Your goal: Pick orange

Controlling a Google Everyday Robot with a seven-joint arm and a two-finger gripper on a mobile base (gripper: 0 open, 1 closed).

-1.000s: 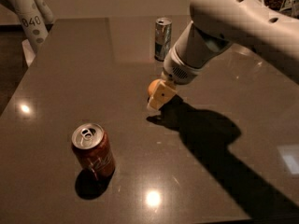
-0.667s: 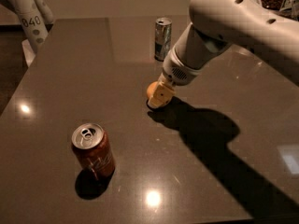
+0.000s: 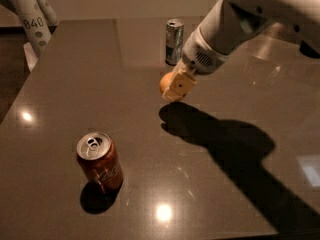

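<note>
The orange (image 3: 164, 82) is a small round yellow-orange fruit, seen partly behind the cream finger (image 3: 179, 85) of my gripper. My gripper (image 3: 172, 87) is near the middle of the dark table (image 3: 75, 84), shut on the orange and holding it a little above the tabletop. Its shadow (image 3: 180, 118) lies apart from it on the surface below. The white arm (image 3: 235, 24) reaches in from the upper right and hides the far side of the orange.
A reddish-brown soda can (image 3: 100, 163) stands at the front left. A silver can (image 3: 174, 41) stands at the back, just behind the gripper. A white spotted post marked 040 (image 3: 32, 20) stands off the table's back left corner.
The gripper has risen with the orange in it, from touching the tabletop to a little above it. The cans have not moved.
</note>
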